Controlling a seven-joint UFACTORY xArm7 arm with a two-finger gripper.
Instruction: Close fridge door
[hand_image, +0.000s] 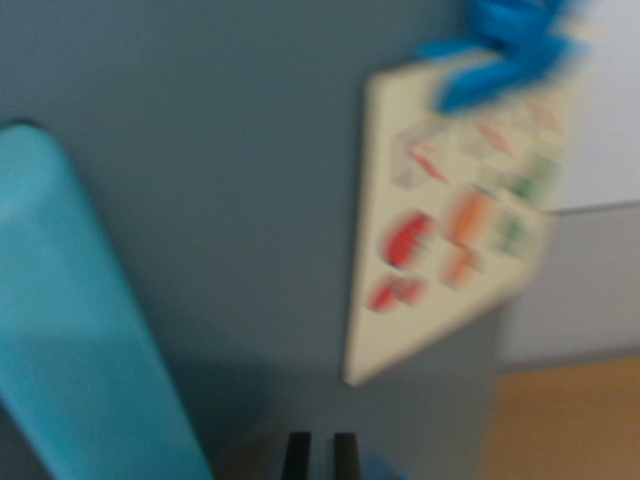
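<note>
Wrist view, blurred throughout. At the bottom edge, nearest the camera, the claw (319, 455) shows as two dark fingertips (297, 455) standing side by side with only a thin slit between them; nothing is seen held, so it appears nearly closed and empty. Just beyond the tips lies the grey-blue fridge door (230, 170), which fills most of the frame; whether the tips touch it cannot be told. A turquoise handle (80, 330) runs slantwise down the wrist view's left. On the door's right part hangs a cream card (450, 220) printed with small red, orange and green pictures, pinned under a blue clip (510, 45) at the top. Past the door's edge, on the wrist view's right, a pale wall (610, 120) and a strip of wood-coloured floor (570, 420) appear farther off.

Risk, judged from this pose: the narrow tips could slide across the smooth panel rather than push it, or drift toward the card and knock it or its clip loose; a push placed near the free edge could slip off the door altogether.

Arm pose: the wrist points slantwise down at the door panel, tips forward, set between handle and card.
</note>
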